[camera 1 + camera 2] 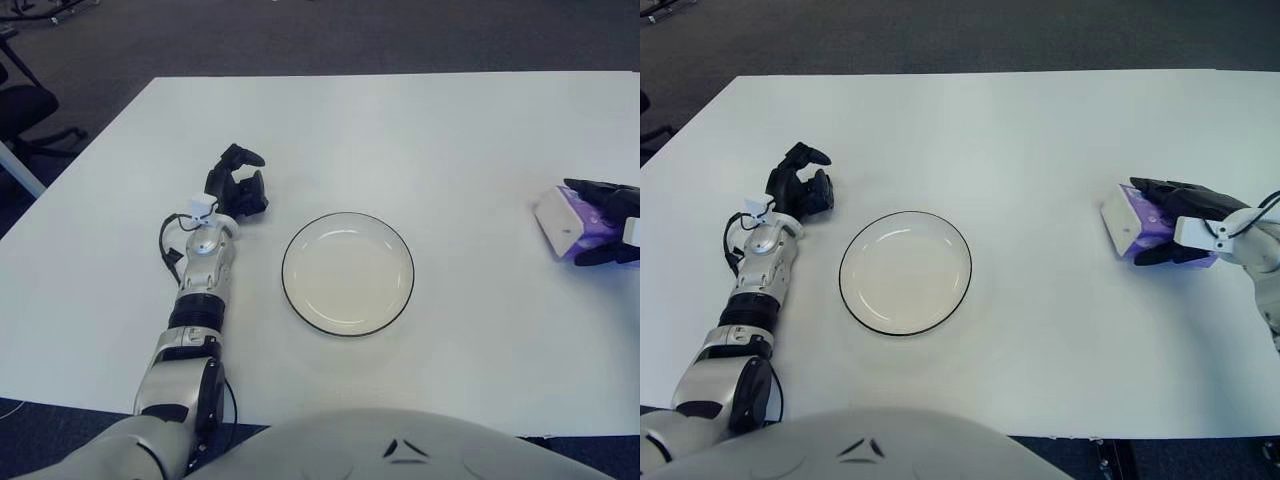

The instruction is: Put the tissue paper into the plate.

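Note:
A white plate (pixel 347 218) with a dark rim lies in the middle of the white table. At the table's right side a purple and white tissue pack (pixel 1127 222) is tipped up on its side. My right hand (pixel 1160 222) is closed around it, with black fingers (pixel 1170 190) over its top and another finger beneath. The pack is well to the right of the plate. My left hand (pixel 238 180) shows just left of the plate, fingers relaxed and holding nothing.
The table (pixel 400 130) runs to a front edge near my torso (pixel 400 445) and a left edge by grey carpet. A black office chair (pixel 25 105) stands off the far left corner.

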`<state>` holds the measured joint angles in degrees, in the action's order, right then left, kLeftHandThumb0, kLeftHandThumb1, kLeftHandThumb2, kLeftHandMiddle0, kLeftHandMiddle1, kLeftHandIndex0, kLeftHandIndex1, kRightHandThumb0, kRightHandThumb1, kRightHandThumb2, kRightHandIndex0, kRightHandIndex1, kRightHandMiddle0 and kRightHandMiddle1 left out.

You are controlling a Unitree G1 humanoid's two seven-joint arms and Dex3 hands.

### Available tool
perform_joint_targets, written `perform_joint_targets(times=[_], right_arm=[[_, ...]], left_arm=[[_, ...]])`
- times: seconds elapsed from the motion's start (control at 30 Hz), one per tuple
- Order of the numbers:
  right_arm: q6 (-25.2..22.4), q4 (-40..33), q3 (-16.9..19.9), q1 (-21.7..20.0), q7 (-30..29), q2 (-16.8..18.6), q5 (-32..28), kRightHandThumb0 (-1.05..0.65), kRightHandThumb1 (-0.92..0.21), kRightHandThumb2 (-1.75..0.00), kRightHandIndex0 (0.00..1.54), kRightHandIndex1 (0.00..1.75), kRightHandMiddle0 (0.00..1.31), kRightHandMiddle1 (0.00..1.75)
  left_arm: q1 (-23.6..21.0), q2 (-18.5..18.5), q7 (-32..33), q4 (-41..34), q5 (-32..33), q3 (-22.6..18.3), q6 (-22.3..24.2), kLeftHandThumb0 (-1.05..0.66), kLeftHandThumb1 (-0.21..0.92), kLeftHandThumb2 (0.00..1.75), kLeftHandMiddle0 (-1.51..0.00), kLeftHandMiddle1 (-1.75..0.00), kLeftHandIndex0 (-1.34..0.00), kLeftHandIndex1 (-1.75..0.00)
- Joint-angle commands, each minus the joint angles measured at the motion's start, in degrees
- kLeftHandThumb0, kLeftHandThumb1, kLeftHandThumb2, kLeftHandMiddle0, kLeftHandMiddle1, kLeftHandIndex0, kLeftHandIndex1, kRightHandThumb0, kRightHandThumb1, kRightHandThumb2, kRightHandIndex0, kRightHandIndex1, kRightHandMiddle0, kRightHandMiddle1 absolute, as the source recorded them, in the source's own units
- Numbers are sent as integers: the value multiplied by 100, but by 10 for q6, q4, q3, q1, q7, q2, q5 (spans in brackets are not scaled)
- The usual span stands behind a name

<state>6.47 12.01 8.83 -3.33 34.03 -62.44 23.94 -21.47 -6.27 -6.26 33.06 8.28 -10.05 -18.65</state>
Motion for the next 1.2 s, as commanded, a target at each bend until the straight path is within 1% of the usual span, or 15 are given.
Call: perform_joint_targets(times=[0.0,0.07,0.1,0.17,0.2,0.27,0.3,0.33,0.37,0.4,0.47,0.57,0.73,0.93,1.17], right_arm=[[-26,37,-28,5,34,10,-11,-98,-88,-4,0,0,0,0],[-38,42,-30,2,26,15,-9,-94,-89,-4,0,0,0,0],[-43,42,-31,2,20,17,-7,-90,-89,-6,2,4,0,9],[-50,42,-32,2,7,20,-2,-76,-77,-29,3,40,0,43],[-45,50,-37,0,-12,24,7,-73,-72,-37,3,48,0,50],[-31,70,-47,-6,-48,31,22,-48,-50,-76,5,107,4,114],[-24,80,-52,-9,-63,33,27,-36,-41,-92,7,127,12,136],[-12,103,-62,-19,-90,40,37,-31,-38,-97,8,134,16,143],[-3,121,-70,-26,-109,45,44,-5,-42,-99,23,146,31,155],[7,140,-78,-34,-140,52,54,4,-44,-100,29,150,37,159],[22,165,-88,-44,-184,60,66,29,-37,-117,47,164,57,168],[41,190,-95,-54,-234,67,72,41,-31,-129,57,171,67,172],[77,208,-96,-65,-342,89,76,48,-25,-138,65,174,77,174],[86,172,-94,-71,-359,114,53,51,-21,-144,69,175,85,175],[42,74,-83,-81,-361,161,34,51,-19,-146,70,175,92,175]], left_arm=[[76,20,10,32,-2,-3,-1,-46,37,125,-128,-175,-57,-175],[77,20,11,29,-2,-3,0,-46,37,125,-128,-175,-57,-175],[78,20,12,27,-2,-3,1,-46,37,125,-128,-175,-57,-175],[79,20,13,24,-3,-3,2,-46,37,125,-128,-175,-57,-175],[80,20,12,24,-2,-3,2,-46,37,125,-128,-175,-57,-175],[80,20,12,23,-1,-3,1,-46,37,125,-128,-175,-57,-175],[81,21,11,22,-1,-3,0,-46,37,125,-128,-175,-57,-175],[81,21,11,21,-1,-3,0,-46,37,125,-128,-175,-57,-175],[82,21,11,20,-1,-3,0,-46,37,125,-128,-175,-57,-175],[82,21,12,19,-1,-3,0,-46,37,125,-128,-175,-57,-175],[83,21,13,17,-1,-3,1,-46,37,125,-128,-175,-57,-175],[84,22,14,16,-2,-3,1,-46,38,124,-127,-175,-57,-175],[85,22,14,14,-3,-2,2,-46,38,124,-127,-175,-56,-175],[85,22,14,14,-2,0,2,-46,38,124,-126,-175,-56,-175],[87,22,17,14,-5,3,1,-46,38,124,-127,-175,-56,-175]])
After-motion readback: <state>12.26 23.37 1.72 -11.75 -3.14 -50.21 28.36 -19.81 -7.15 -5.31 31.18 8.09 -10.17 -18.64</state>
